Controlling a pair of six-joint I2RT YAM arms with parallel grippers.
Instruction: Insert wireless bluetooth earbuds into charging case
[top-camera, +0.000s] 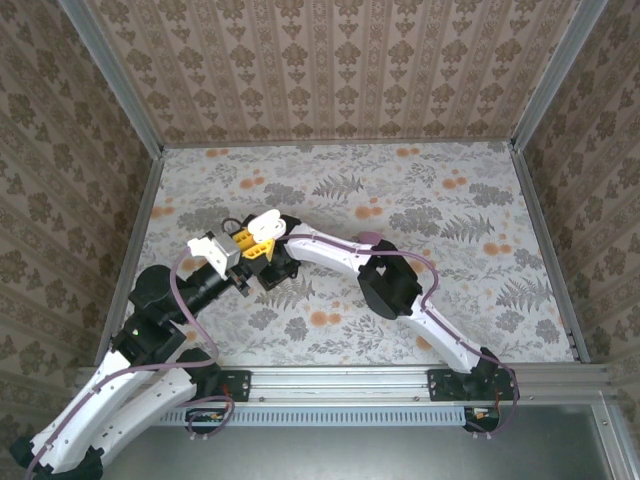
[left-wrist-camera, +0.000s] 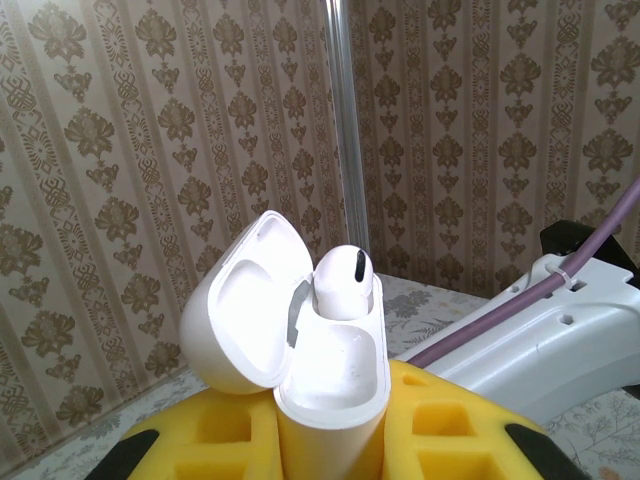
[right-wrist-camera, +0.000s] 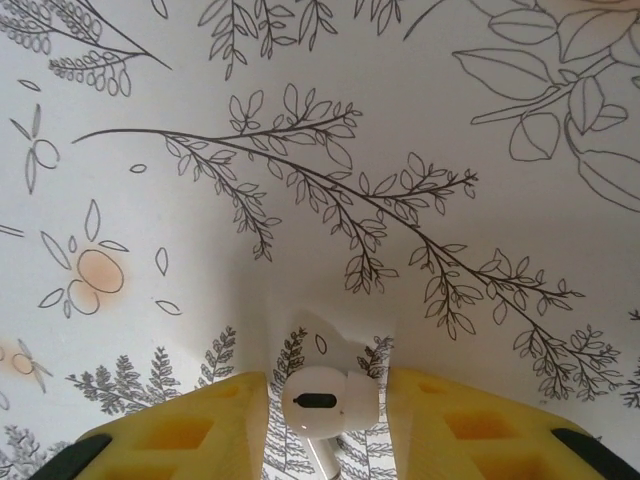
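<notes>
My left gripper (left-wrist-camera: 330, 425) is shut on a white charging case (left-wrist-camera: 330, 375) and holds it upright between its yellow fingers. The lid (left-wrist-camera: 245, 310) hangs open to the left. One white earbud (left-wrist-camera: 343, 285) sits in the far socket, and the near socket is empty. From above, the case (top-camera: 266, 224) shows over the left middle of the table. A second white earbud (right-wrist-camera: 325, 400) lies on the leaf-print cloth between the yellow fingers of my right gripper (right-wrist-camera: 322, 388). That gripper is open, with a narrow gap on each side of the bud.
The right arm's white link and purple cable (left-wrist-camera: 560, 330) pass close to the right of the case. Both wrists crowd together at the left middle (top-camera: 275, 255). Patterned walls and metal posts (top-camera: 130, 100) enclose the flower-print table (top-camera: 450, 220).
</notes>
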